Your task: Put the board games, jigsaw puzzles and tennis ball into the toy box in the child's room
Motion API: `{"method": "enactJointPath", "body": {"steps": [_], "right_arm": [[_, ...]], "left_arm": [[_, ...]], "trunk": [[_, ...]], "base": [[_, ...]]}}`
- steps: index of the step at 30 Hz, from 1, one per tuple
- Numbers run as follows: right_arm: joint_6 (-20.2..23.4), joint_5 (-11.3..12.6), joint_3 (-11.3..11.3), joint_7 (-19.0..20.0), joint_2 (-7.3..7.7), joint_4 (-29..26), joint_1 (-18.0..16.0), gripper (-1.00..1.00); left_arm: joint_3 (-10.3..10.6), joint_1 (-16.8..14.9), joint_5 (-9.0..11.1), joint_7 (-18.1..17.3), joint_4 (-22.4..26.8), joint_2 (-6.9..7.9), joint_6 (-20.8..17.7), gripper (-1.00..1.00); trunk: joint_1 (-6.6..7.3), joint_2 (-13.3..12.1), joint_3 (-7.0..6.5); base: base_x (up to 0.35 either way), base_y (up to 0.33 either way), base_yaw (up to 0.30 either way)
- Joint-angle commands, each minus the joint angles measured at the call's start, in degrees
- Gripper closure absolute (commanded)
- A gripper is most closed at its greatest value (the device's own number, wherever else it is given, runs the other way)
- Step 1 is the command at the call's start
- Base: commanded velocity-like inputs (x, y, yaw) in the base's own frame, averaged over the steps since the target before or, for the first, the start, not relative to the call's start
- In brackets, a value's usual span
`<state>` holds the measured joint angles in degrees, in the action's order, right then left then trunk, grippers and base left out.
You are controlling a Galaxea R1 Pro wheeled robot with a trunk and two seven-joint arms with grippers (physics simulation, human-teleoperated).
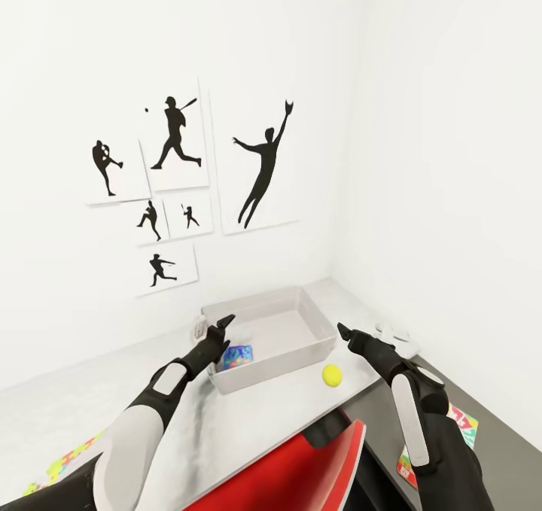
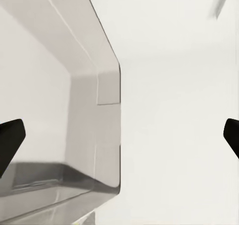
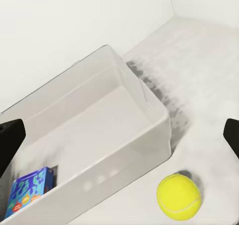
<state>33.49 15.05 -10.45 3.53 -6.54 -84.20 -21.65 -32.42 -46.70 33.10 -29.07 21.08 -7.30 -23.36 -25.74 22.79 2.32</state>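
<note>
On the table we see the toy box holding one blue board game. The tennis ball lies just beside it, still to go, as do a puzzle and a lettered game, unreadable. Our left gripper and right gripper are open and empty.

red chair: near edge, glossy | white object: desk's far right corner
</note>
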Motion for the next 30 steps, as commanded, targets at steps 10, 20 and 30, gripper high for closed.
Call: {"method": "enactJointPath", "body": {"steps": [10,20,30], "right_arm": [[0.3,0.0,-0.2,0.4,0.01,0.0,-0.1,-1.00],[0.4,0.1,-0.3,0.4,0.27,-0.1,-0.1,-1.00],[0.2,0.0,-0.3,0.3,0.32,0.7,-0.1,-1.00]], "left_arm": [[0.0,-0.1,0.2,-3.9,0.9,1.50,-5.5,-1.00],[1.8,0.6,-0.5,-5.3,14.6,3.50,-21.5,-1.00],[2.9,4.2,-0.5,-5.6,22.8,14.78,-32.8,-1.00]], "trunk": [[-0.04,0.1,-0.77],[-0.04,0.1,-1.67],[-0.04,0.1,-2.58]], "base": [[0.000,0.000,0.000],[0.000,0.000,0.000],[0.000,0.000,0.000]]}}
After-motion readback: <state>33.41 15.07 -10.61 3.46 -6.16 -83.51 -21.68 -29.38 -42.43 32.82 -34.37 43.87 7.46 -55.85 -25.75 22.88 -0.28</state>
